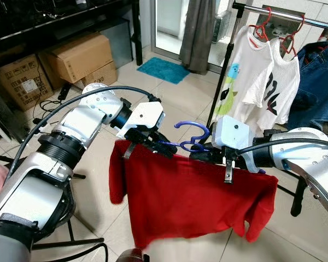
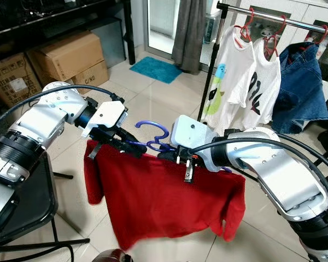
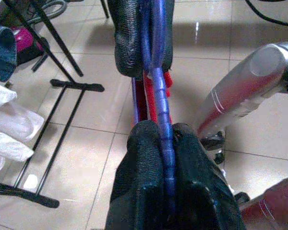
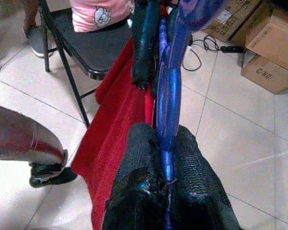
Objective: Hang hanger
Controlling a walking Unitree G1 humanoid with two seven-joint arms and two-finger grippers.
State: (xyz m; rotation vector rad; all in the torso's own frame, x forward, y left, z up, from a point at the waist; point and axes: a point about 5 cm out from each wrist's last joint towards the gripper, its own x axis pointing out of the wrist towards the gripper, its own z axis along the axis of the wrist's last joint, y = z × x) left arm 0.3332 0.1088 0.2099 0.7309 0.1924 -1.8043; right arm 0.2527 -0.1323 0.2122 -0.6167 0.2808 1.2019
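Two robot arms hold up a blue hanger with a red shirt on it.

The left end effector (image 1: 153, 143) is pinched tight on one side of the blue hanger (image 1: 192, 136), and the right end effector (image 1: 208, 155) is pinched tight on the other side. The hanger is up in the air between them, with its hook pointing up. The red shirt (image 1: 186, 199) hangs down from the hanger over the tile floor (image 1: 169, 93). Behind the right arm is a clothes rack (image 1: 295, 16). On it hang two white shirts (image 1: 257, 76) on red hangers (image 1: 262, 27), with a blue denim shirt beside them. The blue hanger is near the rack but not on it. Brown boxes (image 1: 76, 57) sit by the wall.
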